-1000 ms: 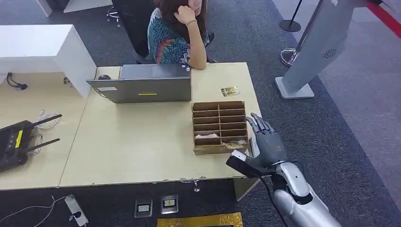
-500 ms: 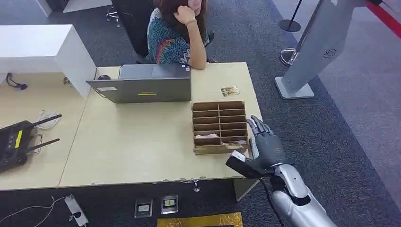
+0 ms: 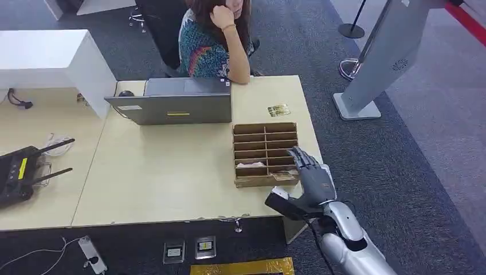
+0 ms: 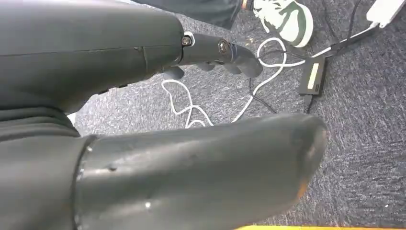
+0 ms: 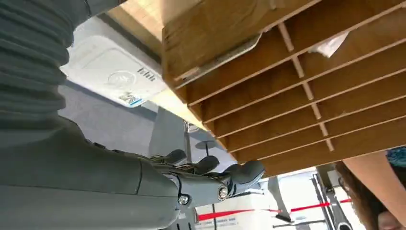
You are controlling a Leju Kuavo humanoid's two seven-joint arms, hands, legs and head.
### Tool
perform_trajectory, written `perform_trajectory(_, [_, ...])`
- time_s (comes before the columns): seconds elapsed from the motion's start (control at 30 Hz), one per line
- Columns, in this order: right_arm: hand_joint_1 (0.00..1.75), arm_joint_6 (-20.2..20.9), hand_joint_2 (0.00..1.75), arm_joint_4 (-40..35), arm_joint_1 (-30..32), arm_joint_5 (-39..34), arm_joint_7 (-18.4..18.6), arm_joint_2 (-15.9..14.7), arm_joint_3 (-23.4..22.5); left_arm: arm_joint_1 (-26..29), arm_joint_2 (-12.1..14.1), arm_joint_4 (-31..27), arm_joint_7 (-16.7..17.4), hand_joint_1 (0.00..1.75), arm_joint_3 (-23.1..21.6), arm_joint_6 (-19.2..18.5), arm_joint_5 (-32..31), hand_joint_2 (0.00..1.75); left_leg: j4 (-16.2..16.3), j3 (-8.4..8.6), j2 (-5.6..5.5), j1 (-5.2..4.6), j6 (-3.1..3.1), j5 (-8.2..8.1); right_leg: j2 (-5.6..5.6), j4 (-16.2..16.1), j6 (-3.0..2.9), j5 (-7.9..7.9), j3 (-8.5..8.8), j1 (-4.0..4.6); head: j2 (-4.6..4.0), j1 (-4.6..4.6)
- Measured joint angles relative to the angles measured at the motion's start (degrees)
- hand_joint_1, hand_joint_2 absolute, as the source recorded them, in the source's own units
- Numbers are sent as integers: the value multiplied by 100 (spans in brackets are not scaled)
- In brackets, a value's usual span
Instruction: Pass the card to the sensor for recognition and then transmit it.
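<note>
A brown wooden sorter box (image 3: 265, 153) with several slots sits near the desk's right edge. A card (image 3: 285, 175) lies in its nearest right slot, and in the right wrist view the same card (image 5: 225, 57) sticks out of the box (image 5: 297, 72). My right hand (image 3: 312, 172) reaches over the box's right near corner with its fingers stretched and nothing in them. A white card sensor (image 5: 112, 79) lies on the desk beside the box. A second card (image 3: 278, 110) lies flat behind the box. My left hand (image 4: 95, 57) hangs over the carpet, holding nothing.
A person (image 3: 215, 40) sits behind an open grey laptop (image 3: 175, 103) at the far side of the desk. A black router (image 3: 17, 172) stands on the left desk. A grey floor stand (image 3: 372, 69) rises at the right. White cables (image 4: 191, 105) lie on the floor.
My right hand has moved left and slightly toward me, from beside the box to over its right near slots. The person and the desk items have stayed put.
</note>
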Motion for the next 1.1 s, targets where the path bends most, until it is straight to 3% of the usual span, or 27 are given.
perform_trajectory(1.0, [0, 48, 175, 328, -258, -317, 92, 44, 70, 56, 2, 0, 0, 0, 0, -2, 59, 0, 0, 0, 0, 0, 0, 0, -1, 0, 0, 0, 0, 0, 0, -2])
perform_trajectory(1.07, [12, 44, 175, 328, -258, -326, 92, 37, 29, 60, 2, -2, 0, 0, 0, -2, 59, 0, 1, 0, 0, 0, 0, 0, -1, 0, 0, 0, 0, 0, 0, -2])
perform_trajectory(1.1, [28, 42, 175, 328, -258, -326, 92, 33, 20, 61, 2, 0, 0, 0, 0, -2, 59, 0, 1, 0, 0, 0, 0, 0, -1, 0, 0, 0, 0, 0, 0, 0])
